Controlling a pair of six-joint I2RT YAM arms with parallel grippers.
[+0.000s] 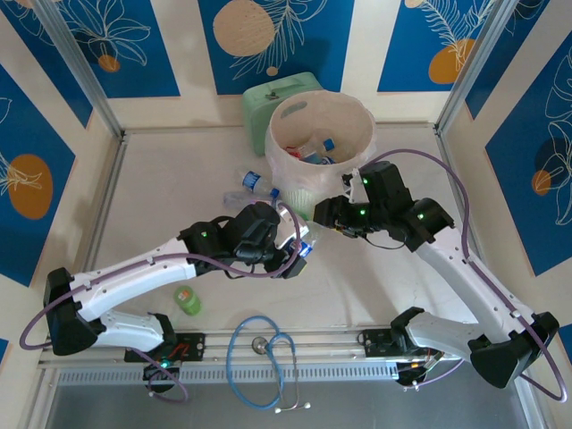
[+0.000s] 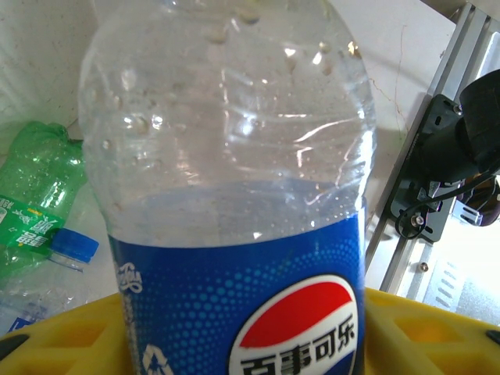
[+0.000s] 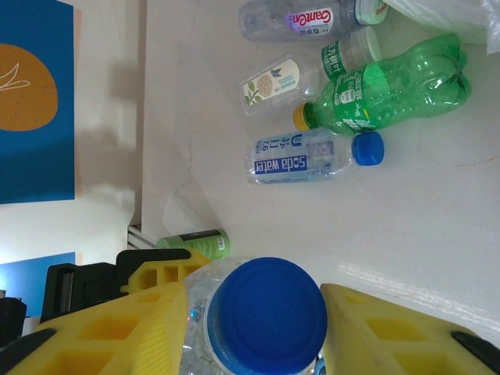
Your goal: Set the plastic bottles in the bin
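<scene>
- Blue wall panels point(image 1: 277, 36) with white leaf drawings and orange discs, set between cream strips, close the cell in at the back and both sides. Silver metal posts point(image 1: 82, 71) lean up from the back corners.
- Off-white smooth tabletop point(image 1: 170, 170) fills the floor of the cell inside an aluminium rail frame point(image 1: 326, 342). In the right wrist view it has a faint sheen and carries soft shadows.
- Large round pale pinkish-white bin point(image 1: 362, 116), lined with a translucent plastic bag, stands at the back centre of the table. A few bottles already lie inside it point(image 1: 315, 154).
- Mint-green box with a handle point(image 1: 268, 103) sits just behind the bin, on its left.
- Left gripper point(image 1: 299, 250) is clamped on a clear plastic bottle with a blue Pepsi label point(image 2: 234, 195). The yellow fingers point(image 2: 62, 344) grip it at the label, in front of the bin.
- Right gripper point(image 1: 323, 214) meets the same bottle from the other end. Its yellow fingers point(image 3: 109, 336) stand close on either side of the blue cap point(image 3: 266, 316), but it is unclear whether they press on it.
- Blue rubber stethoscope point(image 1: 264, 357) lies looped across the near rail, between the arm bases.
- Loose plastic bottles lie together on the table left of the bin's foot, among them a ribbed green bottle point(image 3: 391, 86) and a clear soda-water bottle with a blue cap point(image 3: 312, 154).
- Small green bottle point(image 1: 188, 299) lies alone beside the left arm, well apart from the others.
</scene>
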